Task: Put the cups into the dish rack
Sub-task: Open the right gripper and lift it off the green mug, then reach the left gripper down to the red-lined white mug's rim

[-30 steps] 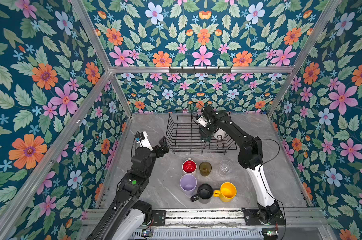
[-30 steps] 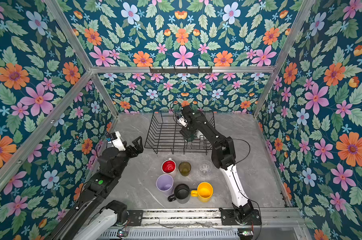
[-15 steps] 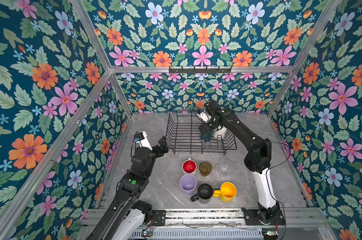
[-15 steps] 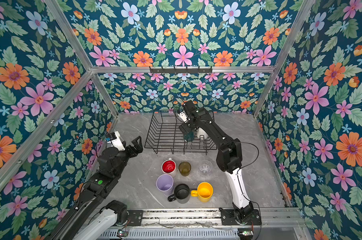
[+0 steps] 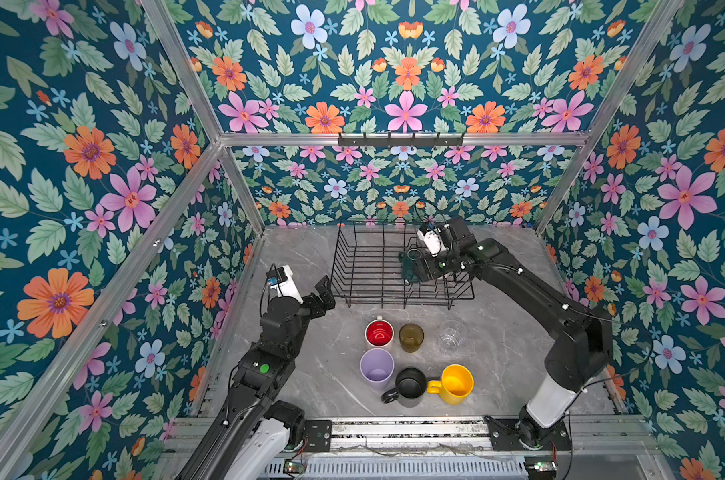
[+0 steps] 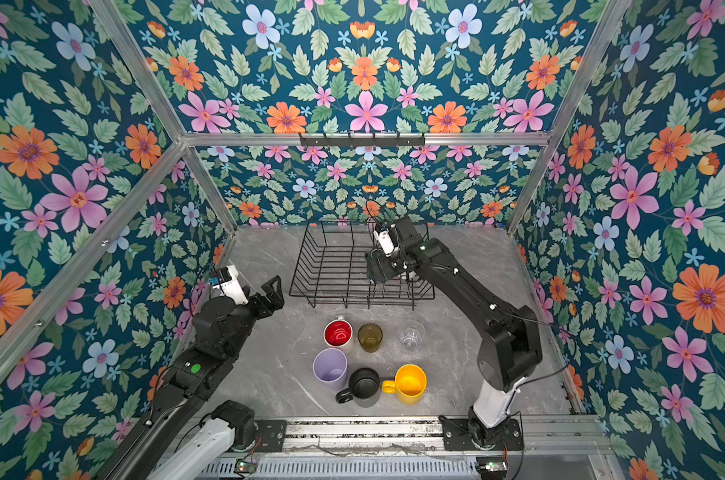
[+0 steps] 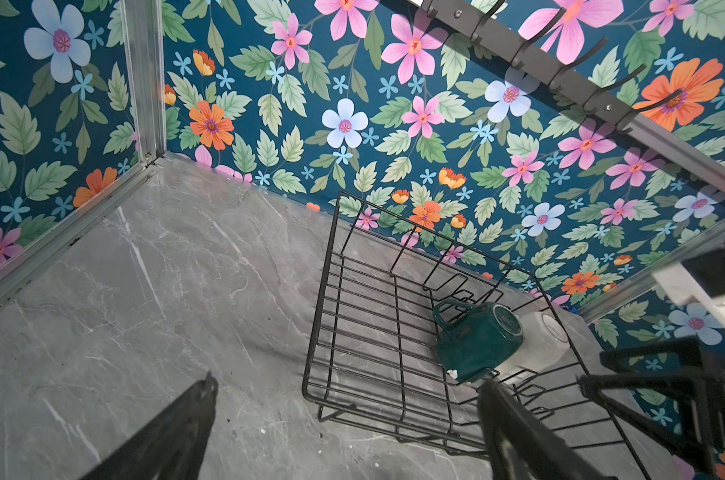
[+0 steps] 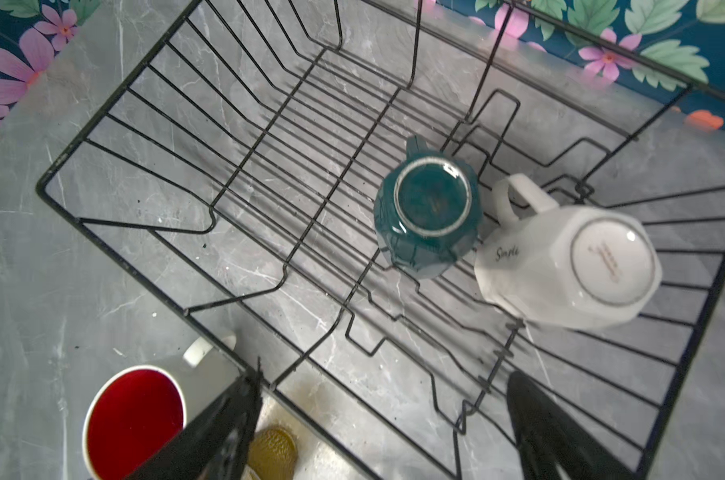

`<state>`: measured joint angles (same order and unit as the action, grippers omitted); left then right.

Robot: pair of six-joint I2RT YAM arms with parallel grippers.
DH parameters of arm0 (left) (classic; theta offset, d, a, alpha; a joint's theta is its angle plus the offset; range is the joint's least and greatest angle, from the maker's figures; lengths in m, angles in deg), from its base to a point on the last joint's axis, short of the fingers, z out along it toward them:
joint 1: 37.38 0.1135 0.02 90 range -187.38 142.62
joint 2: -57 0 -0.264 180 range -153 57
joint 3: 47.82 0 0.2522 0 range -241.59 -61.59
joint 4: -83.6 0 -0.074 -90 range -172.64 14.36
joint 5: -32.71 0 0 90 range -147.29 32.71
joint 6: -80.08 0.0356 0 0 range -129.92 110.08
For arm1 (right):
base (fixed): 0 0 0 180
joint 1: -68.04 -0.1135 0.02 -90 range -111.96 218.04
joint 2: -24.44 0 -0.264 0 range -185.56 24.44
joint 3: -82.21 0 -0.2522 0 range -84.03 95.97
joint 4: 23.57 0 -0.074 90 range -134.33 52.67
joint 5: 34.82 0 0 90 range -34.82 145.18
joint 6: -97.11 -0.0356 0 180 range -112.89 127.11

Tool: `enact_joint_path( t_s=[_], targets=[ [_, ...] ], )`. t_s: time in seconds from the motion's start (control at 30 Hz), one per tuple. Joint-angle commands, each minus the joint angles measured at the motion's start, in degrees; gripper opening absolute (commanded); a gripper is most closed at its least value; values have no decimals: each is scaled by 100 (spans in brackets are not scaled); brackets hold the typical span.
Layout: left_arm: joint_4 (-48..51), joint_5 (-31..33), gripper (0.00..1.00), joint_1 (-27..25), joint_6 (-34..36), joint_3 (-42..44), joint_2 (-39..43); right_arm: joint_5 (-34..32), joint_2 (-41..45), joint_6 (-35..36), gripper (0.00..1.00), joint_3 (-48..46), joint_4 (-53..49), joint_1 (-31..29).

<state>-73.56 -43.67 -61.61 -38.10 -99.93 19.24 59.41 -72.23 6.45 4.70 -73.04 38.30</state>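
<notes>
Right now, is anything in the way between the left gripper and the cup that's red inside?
Nothing visible. The left gripper hangs open near the corner of the dish rack, and only bare table lies between it and the red-inside mug.

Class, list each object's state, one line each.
dark-green mug: inverted, in dish rack
cream mug: inverted, in dish rack
red-lined white mug: upright
amber glass: upright
clear glass: upright
lilac tumbler: upright
black mug: upright
yellow mug: upright
left gripper: open, empty
right gripper: open, empty
</notes>
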Motion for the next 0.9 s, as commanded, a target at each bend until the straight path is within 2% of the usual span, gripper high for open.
enact_joint_path(
  t_s=[0.0,0.37,0.53,0.67,0.87],
  targets=[
    [85,-2,100,-1,-38,26,23,-59,498,-475,92,-559,582,-1],
    [594,-636,100,5,-115,-201,-432,-100,1355,-996,92,-1645,901,-4],
    [998,-1620,96,1,60,-404,-862,-206,1549,-1015,92,-1901,994,1],
    [1586,-2376,89,1,162,-653,-1423,-201,1618,-988,92,-1923,923,-2],
    [1719,-3065,78,-50,226,-610,-1945,-161,1710,-1054,92,-2031,1005,-5]
  ],
)
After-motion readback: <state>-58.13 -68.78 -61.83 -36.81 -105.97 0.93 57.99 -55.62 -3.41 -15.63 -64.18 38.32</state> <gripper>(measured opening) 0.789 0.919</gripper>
